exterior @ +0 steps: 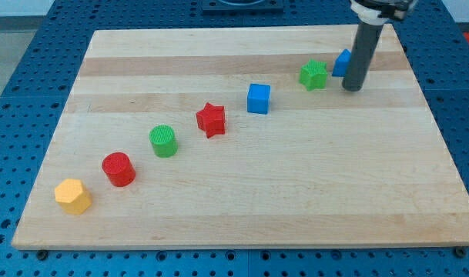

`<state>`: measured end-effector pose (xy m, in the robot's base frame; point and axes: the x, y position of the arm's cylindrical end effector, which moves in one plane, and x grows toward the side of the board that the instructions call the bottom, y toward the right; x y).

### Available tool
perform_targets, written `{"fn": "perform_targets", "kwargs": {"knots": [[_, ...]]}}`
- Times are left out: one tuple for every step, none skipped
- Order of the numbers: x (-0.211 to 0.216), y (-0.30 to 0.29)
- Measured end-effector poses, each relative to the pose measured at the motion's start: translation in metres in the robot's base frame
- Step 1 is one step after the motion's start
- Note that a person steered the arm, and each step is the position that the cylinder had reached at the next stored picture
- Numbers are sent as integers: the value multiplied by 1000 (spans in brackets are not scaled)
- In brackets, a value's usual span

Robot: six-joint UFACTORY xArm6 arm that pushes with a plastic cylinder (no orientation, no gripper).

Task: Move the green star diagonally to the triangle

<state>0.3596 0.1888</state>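
Note:
The green star [313, 75] sits on the wooden board [242, 208] toward the view's upper right. Just to its right, a blue block [342, 63], likely the triangle, is partly hidden behind my rod. My tip [353, 88] rests on the board right of the green star and just below the blue block, close to both. I cannot tell if it touches the blue block.
A diagonal row runs from the view's lower left to upper right: a yellow hexagon [72, 196], a red cylinder [118, 169], a green cylinder [163, 141], a red star [211, 119] and a blue cube [258, 98].

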Motion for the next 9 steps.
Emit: {"fn": "perform_targets", "kwargs": {"knots": [[-8, 11], [-17, 11], [-26, 9], [-33, 5], [-34, -4], [-34, -14], [-34, -20], [-34, -21], [-34, -23]]}}
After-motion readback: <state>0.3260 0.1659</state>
